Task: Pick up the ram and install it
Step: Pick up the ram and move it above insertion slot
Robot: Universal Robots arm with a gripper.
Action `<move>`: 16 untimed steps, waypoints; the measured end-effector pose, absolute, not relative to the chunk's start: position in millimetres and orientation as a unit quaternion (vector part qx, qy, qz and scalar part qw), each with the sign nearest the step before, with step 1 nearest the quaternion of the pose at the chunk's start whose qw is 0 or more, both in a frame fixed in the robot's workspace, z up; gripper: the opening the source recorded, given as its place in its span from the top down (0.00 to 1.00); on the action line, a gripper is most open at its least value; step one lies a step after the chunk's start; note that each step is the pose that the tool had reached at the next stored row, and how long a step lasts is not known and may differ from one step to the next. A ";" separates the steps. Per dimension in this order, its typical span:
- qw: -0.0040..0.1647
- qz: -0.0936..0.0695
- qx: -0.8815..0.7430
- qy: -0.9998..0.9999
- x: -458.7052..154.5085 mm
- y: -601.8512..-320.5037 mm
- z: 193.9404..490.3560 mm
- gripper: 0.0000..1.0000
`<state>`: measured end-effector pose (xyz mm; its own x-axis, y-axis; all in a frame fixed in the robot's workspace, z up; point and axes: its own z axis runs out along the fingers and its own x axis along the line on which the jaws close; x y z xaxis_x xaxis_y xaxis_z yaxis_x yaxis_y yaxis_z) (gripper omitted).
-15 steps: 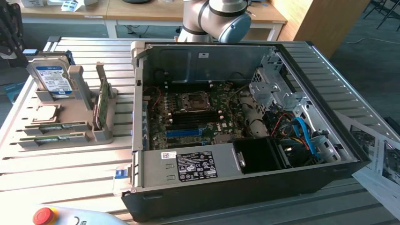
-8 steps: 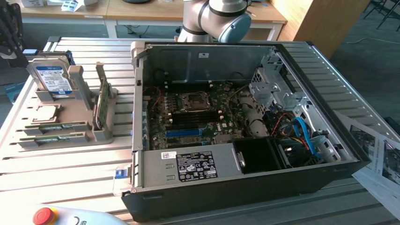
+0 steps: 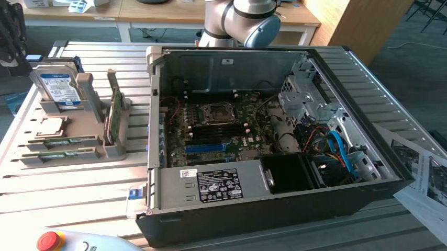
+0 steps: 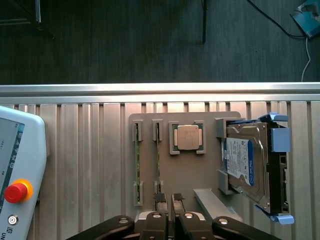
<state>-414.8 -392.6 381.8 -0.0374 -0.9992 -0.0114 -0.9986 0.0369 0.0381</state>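
**Ram not yet lifted as work begins**

The ram [image 3: 64, 141], seen as two green sticks, sits on edge in the slots of a grey holder [image 3: 85, 124] on the slatted table, beside the open computer case [image 3: 279, 209]. In the wrist view, the gripper [image 4: 169, 206] hangs over the holder's edge, near one stick [image 4: 158, 162]. Its jaws are narrowly parted and nothing is visibly between them. The dark memory slots [image 3: 209, 135] on the motherboard appear empty, though they are hard to read from this distance. Both pickup and installation look to be ahead.
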 end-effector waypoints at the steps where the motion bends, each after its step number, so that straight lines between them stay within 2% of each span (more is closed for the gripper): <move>1: 0.009 -0.018 0.694 -0.720 -414.8 -392.6 381.8 0.84; 2: 0.009 -0.018 0.694 -0.720 -414.8 -392.6 381.8 0.76; 16: 0.009 -0.018 0.694 -0.720 -414.8 -392.6 381.8 0.76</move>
<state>-414.8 -392.6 381.8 -0.0373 -0.9992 -0.0114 -0.9986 0.0369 0.0381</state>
